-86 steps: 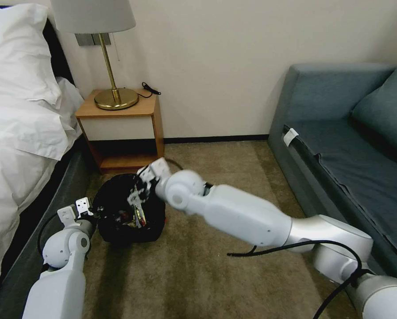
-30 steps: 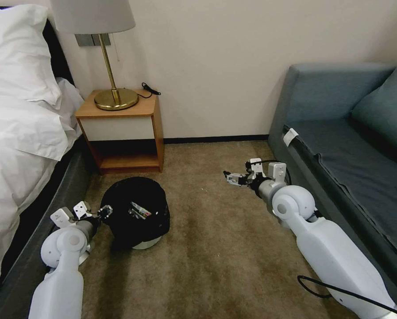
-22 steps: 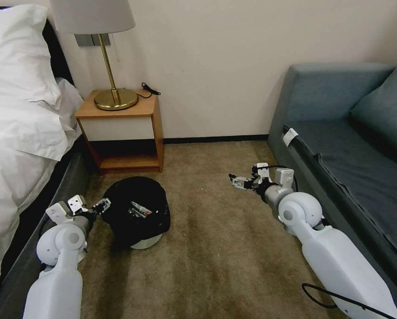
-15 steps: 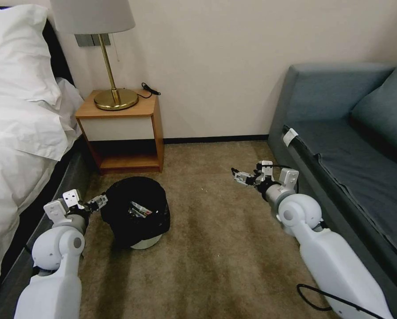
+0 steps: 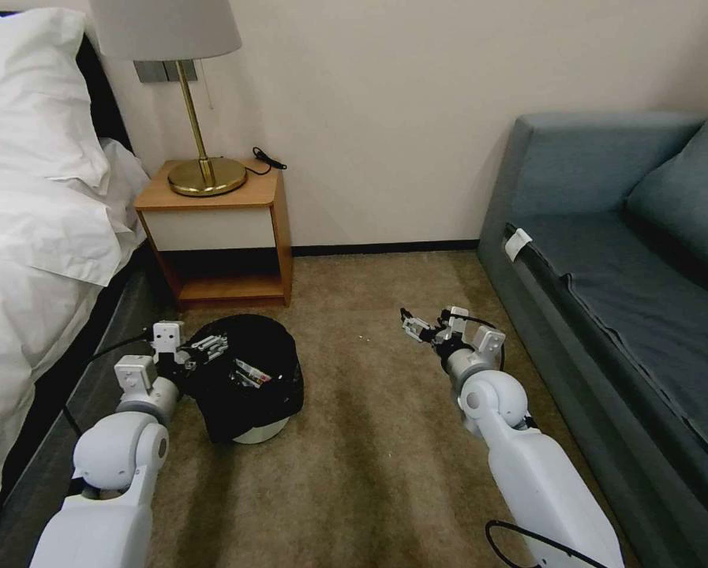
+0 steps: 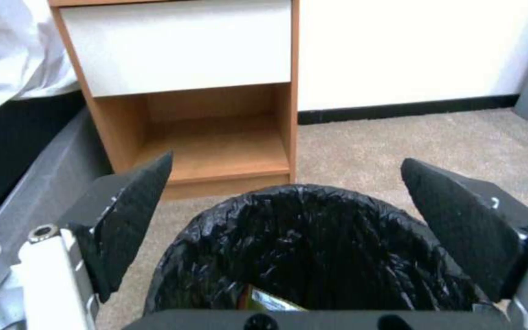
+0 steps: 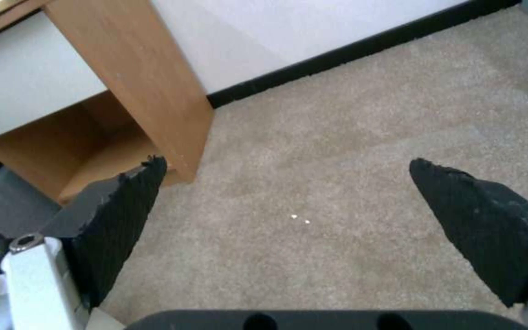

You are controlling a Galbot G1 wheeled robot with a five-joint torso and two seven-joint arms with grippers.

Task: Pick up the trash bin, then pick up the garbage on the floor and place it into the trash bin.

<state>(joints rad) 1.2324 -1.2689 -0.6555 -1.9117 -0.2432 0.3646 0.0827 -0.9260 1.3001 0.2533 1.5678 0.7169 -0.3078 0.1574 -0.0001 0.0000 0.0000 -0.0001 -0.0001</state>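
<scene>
Bin (image 5: 247, 379) on the carpet, just in front of the bedside cabinet (image 5: 219, 229) and beside the bed (image 5: 22, 260): a small white tub whose crinkled black liner is folded over the rim, presumably so that litter dropped in stays inside the bag. Wrappers (image 5: 251, 372) lie inside it, and the left wrist view shows a yellow-green scrap (image 6: 267, 300) low in the liner. Left end effector (image 5: 209, 345) is at the bin's rim on the side toward the bed, its two dark pads spread wide to either side of the liner and gripping nothing; it has let go of the bin and is moving up and away. Right end effector (image 5: 418, 326) hovers low over the carpet, well apart from the bin on its far side from the bed and near the blue sofa (image 5: 606, 260), likewise fully spread and empty. Small white bits of litter are visible on the carpet near the bin, so collection is not finished.
</scene>
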